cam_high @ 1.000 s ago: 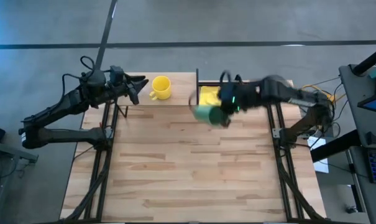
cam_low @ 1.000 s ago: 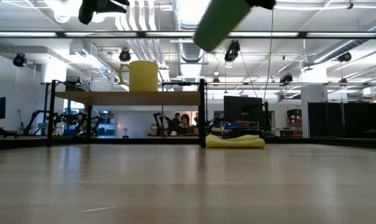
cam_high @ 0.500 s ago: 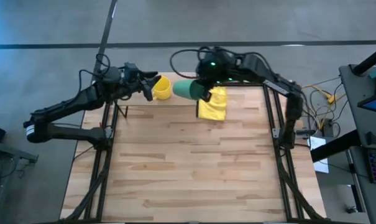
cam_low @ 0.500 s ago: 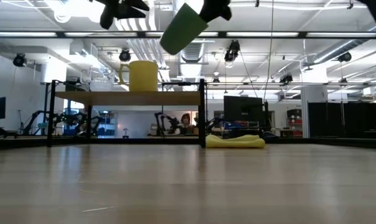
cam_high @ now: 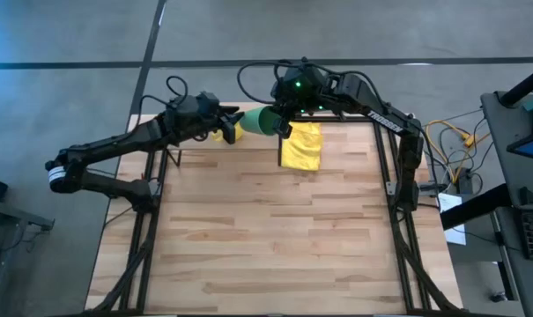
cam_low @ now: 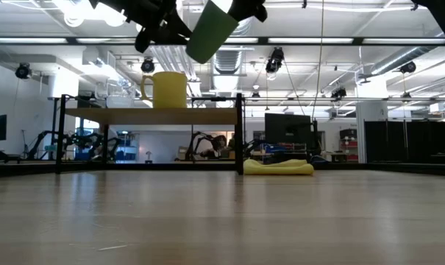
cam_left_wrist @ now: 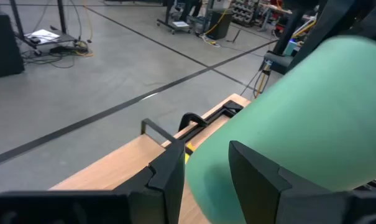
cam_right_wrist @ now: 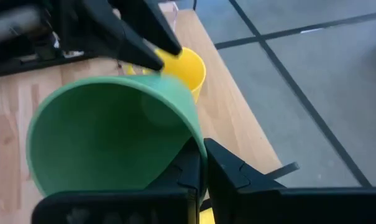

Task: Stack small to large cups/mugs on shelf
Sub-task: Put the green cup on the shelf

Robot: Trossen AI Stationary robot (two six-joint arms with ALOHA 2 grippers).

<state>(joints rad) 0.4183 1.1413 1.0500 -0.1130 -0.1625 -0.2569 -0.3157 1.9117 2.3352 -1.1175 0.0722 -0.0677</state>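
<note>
the green cup (cam_high: 259, 121) is pinched by its rim in the right claw (cam_high: 282, 124) and held tilted in the air over the shelf (cam_low: 152, 116), close above the yellow mug (cam_low: 168, 90) that stands on it. the left claw (cam_high: 229, 122) is spread, its fingers (cam_left_wrist: 253, 171) just beside the cup's outer wall. looks like the stacking step is in hand, maybe with a steadying grip from the left. next, the cup probably needs to be lined up upright with the mug before being lowered. the clear glass can't be made out. a yellow cloth (cam_high: 301, 145) lies on the table beside the shelf.
</note>
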